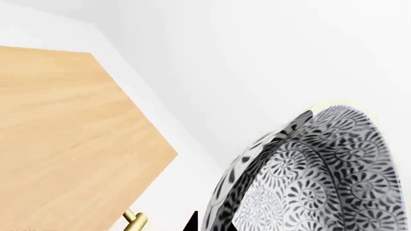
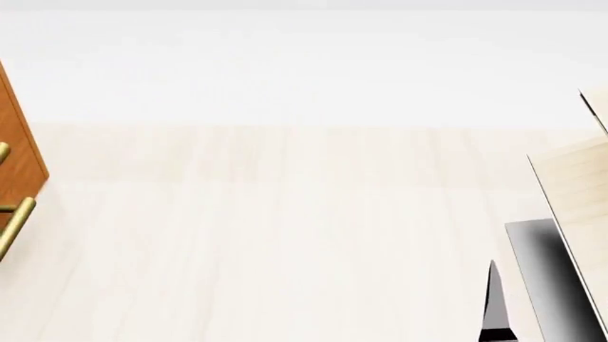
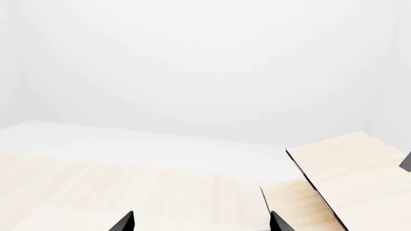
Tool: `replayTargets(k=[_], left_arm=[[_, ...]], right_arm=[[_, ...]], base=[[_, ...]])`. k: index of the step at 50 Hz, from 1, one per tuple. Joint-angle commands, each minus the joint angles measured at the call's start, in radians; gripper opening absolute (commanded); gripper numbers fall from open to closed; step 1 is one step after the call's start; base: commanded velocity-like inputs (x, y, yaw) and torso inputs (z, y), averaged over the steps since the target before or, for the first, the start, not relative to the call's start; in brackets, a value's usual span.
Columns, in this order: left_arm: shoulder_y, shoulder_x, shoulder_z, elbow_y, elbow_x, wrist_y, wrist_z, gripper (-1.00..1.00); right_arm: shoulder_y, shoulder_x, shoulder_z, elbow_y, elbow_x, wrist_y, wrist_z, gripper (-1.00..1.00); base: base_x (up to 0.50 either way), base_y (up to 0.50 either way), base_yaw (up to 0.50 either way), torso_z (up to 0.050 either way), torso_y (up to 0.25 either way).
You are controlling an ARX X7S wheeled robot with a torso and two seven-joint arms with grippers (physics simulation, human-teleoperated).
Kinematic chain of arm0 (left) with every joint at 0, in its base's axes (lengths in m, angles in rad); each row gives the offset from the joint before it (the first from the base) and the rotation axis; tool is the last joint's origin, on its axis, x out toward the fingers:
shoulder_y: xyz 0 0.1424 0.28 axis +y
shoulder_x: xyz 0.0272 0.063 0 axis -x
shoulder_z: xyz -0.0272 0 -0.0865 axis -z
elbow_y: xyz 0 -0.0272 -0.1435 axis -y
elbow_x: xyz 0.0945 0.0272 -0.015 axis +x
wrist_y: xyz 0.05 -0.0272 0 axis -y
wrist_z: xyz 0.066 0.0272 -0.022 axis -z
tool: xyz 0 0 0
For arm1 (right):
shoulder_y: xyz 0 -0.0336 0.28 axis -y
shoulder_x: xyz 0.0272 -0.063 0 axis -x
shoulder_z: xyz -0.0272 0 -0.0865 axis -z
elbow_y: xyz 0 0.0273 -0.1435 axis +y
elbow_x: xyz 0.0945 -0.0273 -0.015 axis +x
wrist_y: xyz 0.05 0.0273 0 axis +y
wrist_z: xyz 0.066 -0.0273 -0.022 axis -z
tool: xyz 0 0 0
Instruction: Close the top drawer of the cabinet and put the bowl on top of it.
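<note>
Looking along our left wrist, we saw the patterned bowl [image 1: 321,178] tipped on edge close beside the cabinet [image 1: 57,139] top, our left pincer's grip unreadable, while our right gripper [image 3: 202,222] stood open over bare pale floor [image 2: 285,235].

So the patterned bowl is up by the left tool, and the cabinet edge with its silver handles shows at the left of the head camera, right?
Not quite: the handles are brass, not silver, as the head view shows. The rest holds: the patterned bowl fills the left wrist view close to the left tool, and the orange-brown cabinet edge sits at the head view's left.
</note>
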Motion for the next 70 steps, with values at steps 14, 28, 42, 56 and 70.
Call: replayTargets(k=[14,28,42,56,70], left_arm=[[0.091,-0.032,-0.117,0.027,-0.004,0.124,-0.102,-1.0],[0.125,-0.026,-0.147,0.027,0.014,0.177,-0.134,-1.0],[0.164,-0.038,-0.199,0.032,0.032,0.24,-0.191,-1.0],[0.198,-0.032,-0.254,-0.003,0.027,0.286,-0.22,-1.0],[0.197,-0.038,-0.243,-0.063,0.074,0.332,-0.189,-1.0]], right_arm=[[-0.016,-0.003,-0.012,0.01,-0.026,-0.021,-0.009,1.0],[-0.031,-0.004,-0.013,0.01,-0.033,-0.031,-0.014,1.0],[-0.047,-0.007,-0.015,0.014,-0.048,-0.044,-0.021,1.0],[-0.068,-0.017,-0.02,0.027,-0.075,-0.065,-0.038,1.0],[-0.064,-0.011,-0.033,0.032,-0.091,-0.067,-0.035,1.0]], base=[[0.0,0.0,0.0,0.0,0.001],[0.0,0.0,0.0,0.0,0.0],[0.0,0.0,0.0,0.0,0.001],[0.0,0.0,0.0,0.001,0.0],[0.0,0.0,0.0,0.0,0.001]])
